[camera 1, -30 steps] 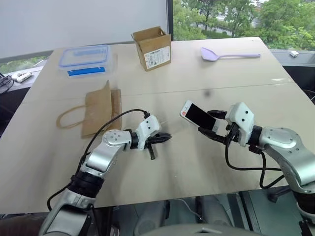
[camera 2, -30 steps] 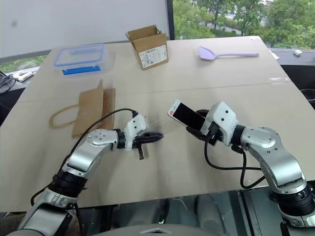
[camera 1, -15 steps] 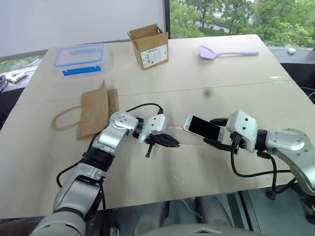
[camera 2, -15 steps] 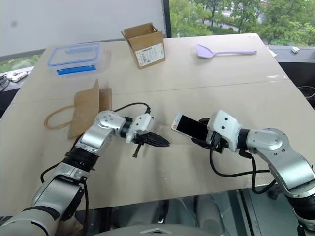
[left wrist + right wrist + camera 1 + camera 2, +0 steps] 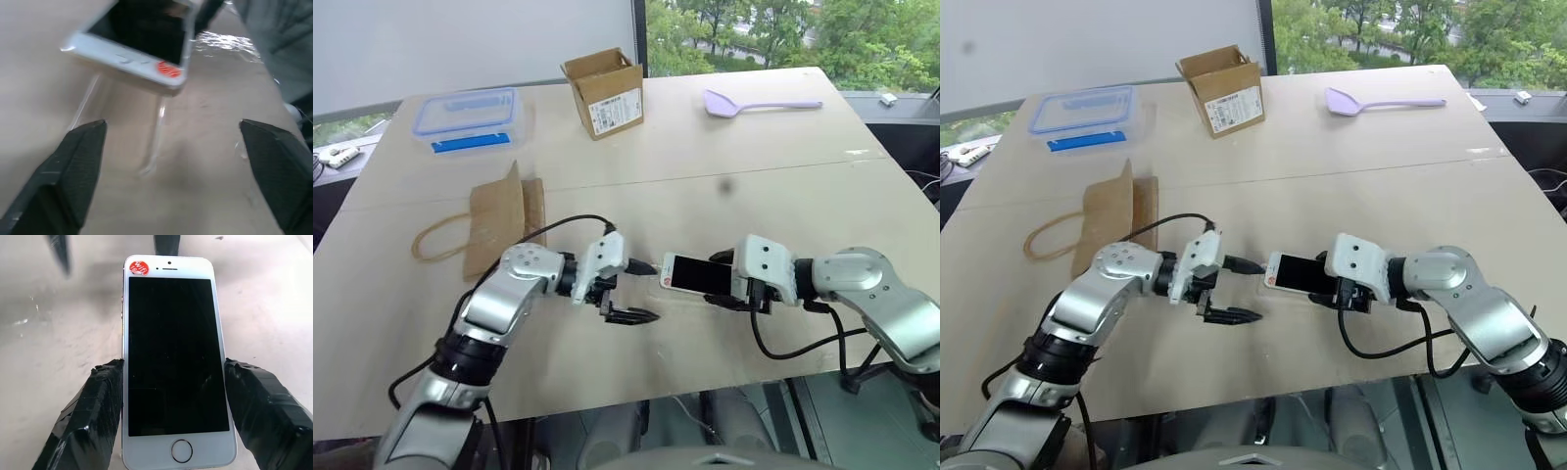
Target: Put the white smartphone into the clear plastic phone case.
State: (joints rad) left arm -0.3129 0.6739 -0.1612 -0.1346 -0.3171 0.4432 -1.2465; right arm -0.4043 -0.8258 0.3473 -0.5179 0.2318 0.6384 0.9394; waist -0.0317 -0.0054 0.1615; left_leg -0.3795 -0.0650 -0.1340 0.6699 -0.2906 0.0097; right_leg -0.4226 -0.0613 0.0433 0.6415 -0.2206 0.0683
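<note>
The right gripper (image 5: 172, 416) held the white smartphone (image 5: 695, 275) by its long edges, jaws clamped on either side near the home-button end, screen up. The phone lay almost level just above the desk (image 5: 754, 137), its red-stickered end pointing toward the left gripper (image 5: 628, 292).

The left gripper's jaws stood wide apart with nothing between them, one finger (image 5: 639, 265) reaching close to the phone's tip and the other lower, nearer the desk's front edge. In the left wrist view the clear plastic phone case (image 5: 124, 132) lay on the desk below the phone's stickered end, visible only as faint glinting edges; whether the phone touched it could not be told.

Farther back on the desk sat a brown paper bag (image 5: 499, 223), a blue-lidded clear container (image 5: 465, 113), an open cardboard box (image 5: 604, 91) and a lilac spatula (image 5: 759, 102), all well apart from both grippers.
</note>
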